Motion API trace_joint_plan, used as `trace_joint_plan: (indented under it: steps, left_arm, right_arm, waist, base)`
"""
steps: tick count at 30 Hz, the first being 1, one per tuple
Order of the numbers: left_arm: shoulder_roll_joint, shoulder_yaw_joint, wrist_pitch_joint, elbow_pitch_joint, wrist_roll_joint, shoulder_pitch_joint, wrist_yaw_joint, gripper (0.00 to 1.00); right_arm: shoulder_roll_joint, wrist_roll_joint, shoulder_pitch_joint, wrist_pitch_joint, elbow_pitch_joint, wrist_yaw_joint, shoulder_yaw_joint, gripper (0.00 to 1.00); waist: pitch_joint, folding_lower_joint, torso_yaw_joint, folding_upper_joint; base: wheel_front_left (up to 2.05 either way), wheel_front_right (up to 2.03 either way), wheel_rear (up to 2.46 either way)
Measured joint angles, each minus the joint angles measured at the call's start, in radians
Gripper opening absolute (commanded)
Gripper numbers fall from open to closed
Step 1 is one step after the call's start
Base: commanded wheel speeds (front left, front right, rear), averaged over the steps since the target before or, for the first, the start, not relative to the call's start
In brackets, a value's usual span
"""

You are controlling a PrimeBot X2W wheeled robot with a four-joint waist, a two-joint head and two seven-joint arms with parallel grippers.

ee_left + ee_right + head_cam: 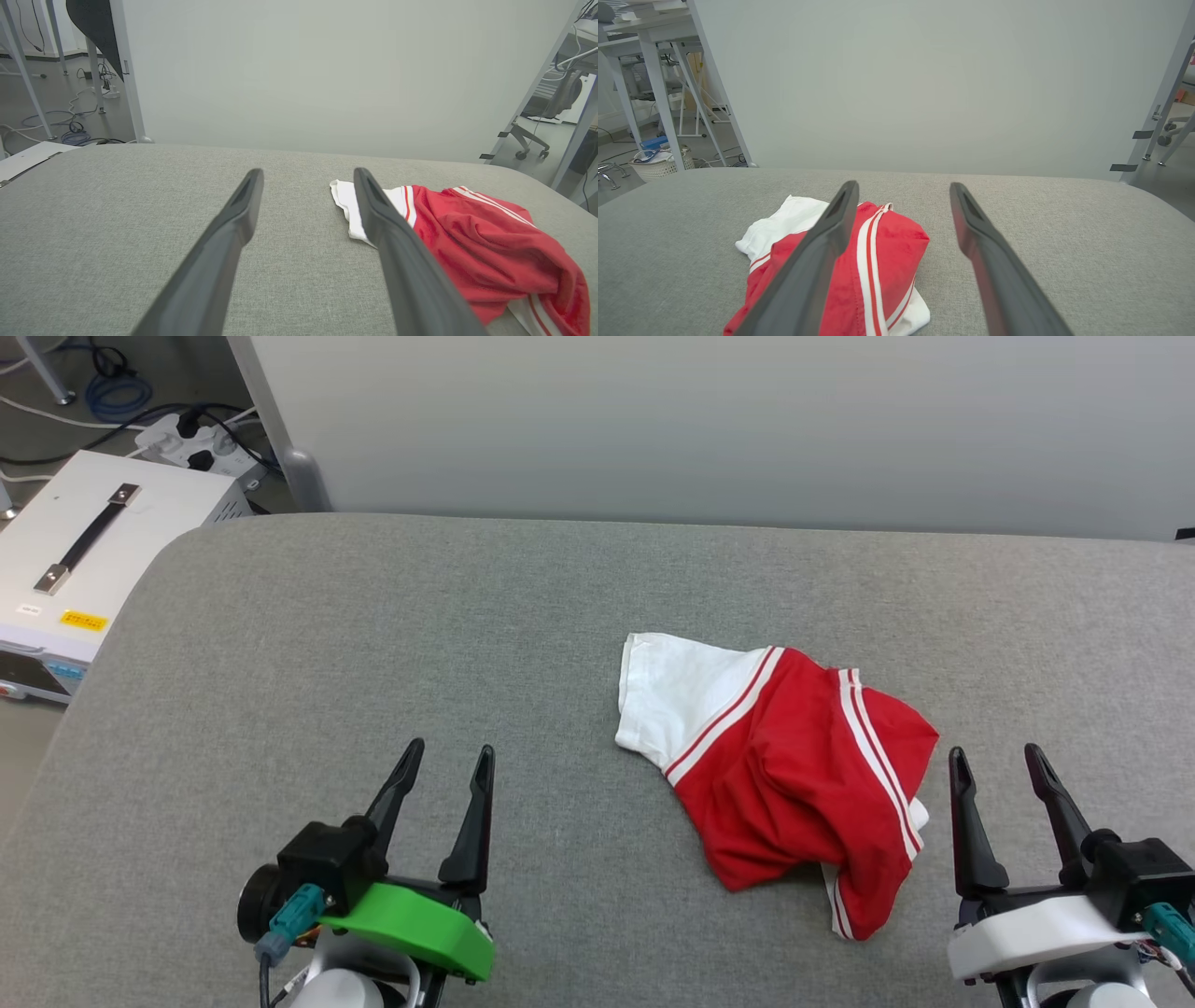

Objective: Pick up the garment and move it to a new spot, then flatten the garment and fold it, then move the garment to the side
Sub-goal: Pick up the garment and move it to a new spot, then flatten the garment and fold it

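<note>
The garment (pixel 784 775) lies crumpled in a heap on the grey table (pixel 373 644), right of centre: red cloth with a white sleeve toward the far left and red-white striped trim. Its print is hidden. My left gripper (pixel 446 758) stands open at the lower left, well clear of the cloth. At the lower right my right gripper (pixel 997 758) is open too, just right of the heap's edge. In the left wrist view the garment (pixel 486 247) lies right of my open gripper (pixel 308 173). The right wrist view has the garment (pixel 878 261) left of my open gripper (pixel 903 186).
A white equipment box (pixel 84 560) with a black handle stands off the table's far left corner, with cables and a power strip (pixel 191 443) behind it. A pale wall panel (pixel 709 420) runs along the table's far edge. Table legs and chairs stand beyond the sides.
</note>
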Motion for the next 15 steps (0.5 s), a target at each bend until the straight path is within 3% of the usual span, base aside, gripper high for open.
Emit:
trace_joint_plan:
  steps: [8,15]
  left_arm:
    - [-0.096,0.125,0.0,0.003,0.098,0.032,-0.084,1.0]
    - [-0.118,0.168,0.0,0.01,0.128,0.028,-0.137,1.0]
  right_arm:
    - [0.0,0.001,0.013,0.0,-0.002,0.0,0.021,1.0]
    - [0.0,0.001,0.013,0.0,-0.017,0.0,0.042,1.0]
  waist:
    - [-0.004,0.0,-0.015,0.0]
    - [0.007,0.0,-0.049,0.0]
  base:
    - [0.0,0.0,0.0]
    - [0.0,0.0,0.0]
